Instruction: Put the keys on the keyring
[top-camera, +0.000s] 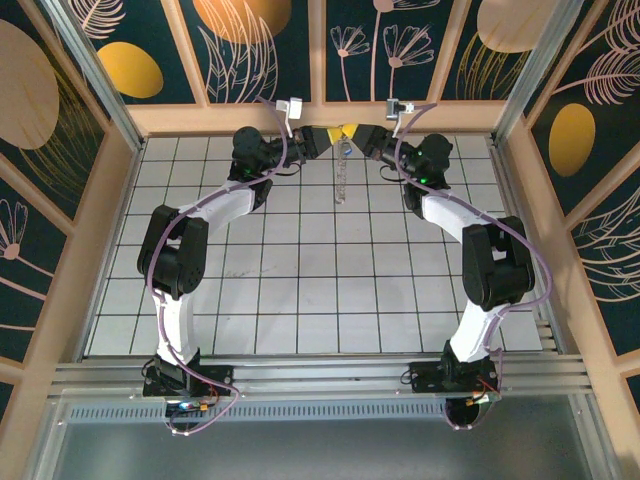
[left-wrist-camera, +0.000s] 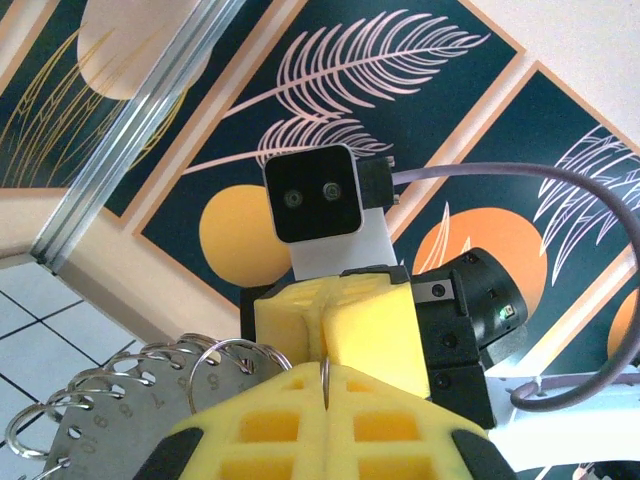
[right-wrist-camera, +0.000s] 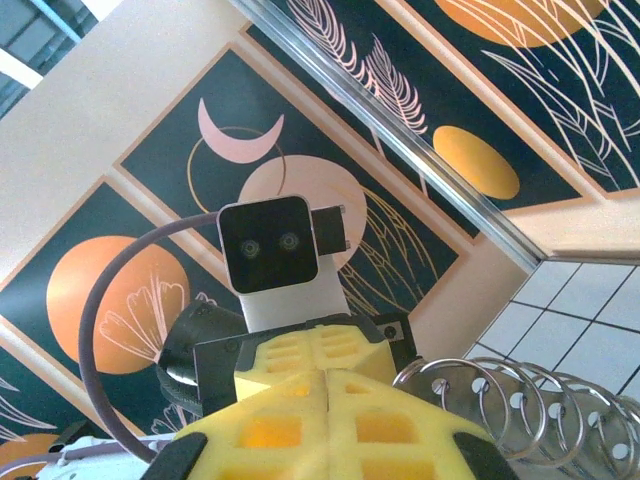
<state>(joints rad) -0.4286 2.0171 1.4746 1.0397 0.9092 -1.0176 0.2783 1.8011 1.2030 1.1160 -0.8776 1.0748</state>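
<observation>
My two grippers meet tip to tip high at the far wall. The keyring is a bunch of thin silver rings (left-wrist-camera: 228, 352) threaded through a perforated metal strip (left-wrist-camera: 110, 420). It hangs below the fingertips as a silver strand (top-camera: 343, 172). My left gripper (left-wrist-camera: 326, 372) is shut with one thin ring pinched edge-on in the seam of its yellow fingers. My right gripper (right-wrist-camera: 328, 378) is shut, its seam closed with nothing showing in it, and the rings (right-wrist-camera: 500, 395) lie just to its right. The keys are out of view.
The wooden back wall (top-camera: 330, 115) stands right behind the fingertips. White tiled floor (top-camera: 330, 270) spreads below between both arms. Wooden side walls (top-camera: 90, 250) and an aluminium rail (top-camera: 320, 375) at the near edge bound it.
</observation>
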